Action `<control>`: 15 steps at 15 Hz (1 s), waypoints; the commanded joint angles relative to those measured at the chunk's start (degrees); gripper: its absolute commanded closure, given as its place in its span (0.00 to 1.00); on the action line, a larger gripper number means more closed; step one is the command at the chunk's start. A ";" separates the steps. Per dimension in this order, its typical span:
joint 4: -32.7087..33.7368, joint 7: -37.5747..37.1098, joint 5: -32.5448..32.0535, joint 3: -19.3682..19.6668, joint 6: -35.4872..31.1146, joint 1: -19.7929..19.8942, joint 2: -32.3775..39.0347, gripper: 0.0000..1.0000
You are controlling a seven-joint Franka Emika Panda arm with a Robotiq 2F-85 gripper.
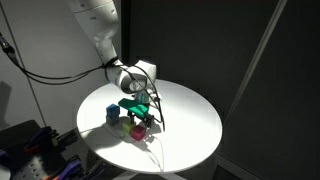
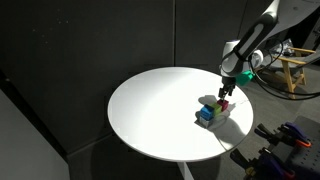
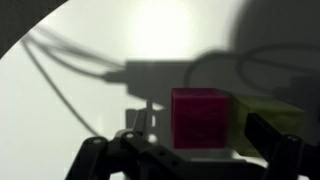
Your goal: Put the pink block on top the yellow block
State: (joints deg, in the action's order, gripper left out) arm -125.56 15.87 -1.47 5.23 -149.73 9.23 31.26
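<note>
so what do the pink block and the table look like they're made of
The pink block looks like painted wood or hard plastic: matte magenta with crisp, flat faces; the blur leaves it open. The table has a smooth white top, likely laminate or painted board, semi-matte, since it takes soft shadows without sharp reflections.

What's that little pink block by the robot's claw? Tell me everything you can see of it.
The pink block is a small magenta cube with plastic-looking faces, standing square. In the wrist view it sits between the fingers of the gripper, with the yellow block close against one side. The fingers do not press it; it rests on the white table.
</note>
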 commanded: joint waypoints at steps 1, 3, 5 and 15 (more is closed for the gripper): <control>1.16 -0.74 -0.54 -0.77 -0.26 0.89 0.85 0.00; 1.29 -0.76 -0.55 -0.79 -0.30 0.88 1.10 0.00; 1.42 -0.75 -0.54 -0.83 -0.30 0.89 1.30 0.00; 2.64 -0.79 -0.54 -0.89 -0.42 0.98 2.52 0.00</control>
State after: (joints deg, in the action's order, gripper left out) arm -124.17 15.87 -1.47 5.01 -149.73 9.23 32.91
